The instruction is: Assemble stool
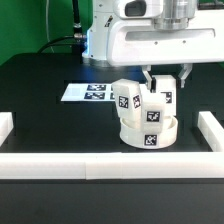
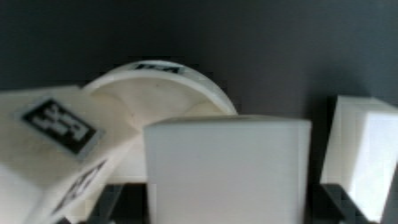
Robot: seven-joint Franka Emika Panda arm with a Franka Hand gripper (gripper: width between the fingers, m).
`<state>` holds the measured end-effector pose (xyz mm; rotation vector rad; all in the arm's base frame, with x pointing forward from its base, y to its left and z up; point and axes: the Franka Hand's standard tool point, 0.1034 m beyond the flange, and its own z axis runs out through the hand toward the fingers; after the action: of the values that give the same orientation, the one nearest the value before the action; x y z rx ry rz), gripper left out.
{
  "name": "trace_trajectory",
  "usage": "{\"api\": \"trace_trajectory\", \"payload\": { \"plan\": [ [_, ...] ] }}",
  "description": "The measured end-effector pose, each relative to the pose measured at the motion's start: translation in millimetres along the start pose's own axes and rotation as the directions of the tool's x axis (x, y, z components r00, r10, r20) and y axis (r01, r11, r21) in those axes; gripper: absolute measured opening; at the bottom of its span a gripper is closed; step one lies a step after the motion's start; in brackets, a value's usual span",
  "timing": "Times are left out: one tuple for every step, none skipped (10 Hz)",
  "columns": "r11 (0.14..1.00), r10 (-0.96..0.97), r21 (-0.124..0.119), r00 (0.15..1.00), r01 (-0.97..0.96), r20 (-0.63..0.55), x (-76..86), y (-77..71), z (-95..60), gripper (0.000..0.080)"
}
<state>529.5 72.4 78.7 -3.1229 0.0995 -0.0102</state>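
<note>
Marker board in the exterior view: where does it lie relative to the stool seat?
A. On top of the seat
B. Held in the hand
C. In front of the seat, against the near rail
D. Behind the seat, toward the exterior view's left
D: the marker board lies flat on the table behind the stool seat, toward the exterior view's left.

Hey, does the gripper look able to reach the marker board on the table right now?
Probably not right away. The gripper appears shut on a leg standing on the seat. The marker board lies uncovered toward the exterior view's left, so letting go first would free it.
</note>
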Motion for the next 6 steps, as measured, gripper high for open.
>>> {"api": "trace_trajectory", "payload": {
  "plan": [
    [0.991, 0.137, 0.01, 0.991, -0.137, 0.002, -0.2, -0.8, 0.2, 0.0337],
    [0.963, 0.268, 0.017, 0.963, -0.268, 0.005, -0.8, -2.0, 0.4, 0.0337],
    [0.896, 0.443, 0.035, 0.896, -0.443, 0.009, -0.9, -3.4, 0.9, 0.0337],
    [0.818, 0.573, 0.048, 0.819, -0.573, 0.016, -0.9, -5.0, 1.2, 0.0337],
    [0.793, 0.607, 0.046, 0.794, -0.607, 0.019, -0.6, -6.7, 1.1, 0.0337],
    [0.74, 0.67, 0.047, 0.742, -0.67, 0.025, -0.5, -7.3, 1.1, 0.0337]
  ]
}}
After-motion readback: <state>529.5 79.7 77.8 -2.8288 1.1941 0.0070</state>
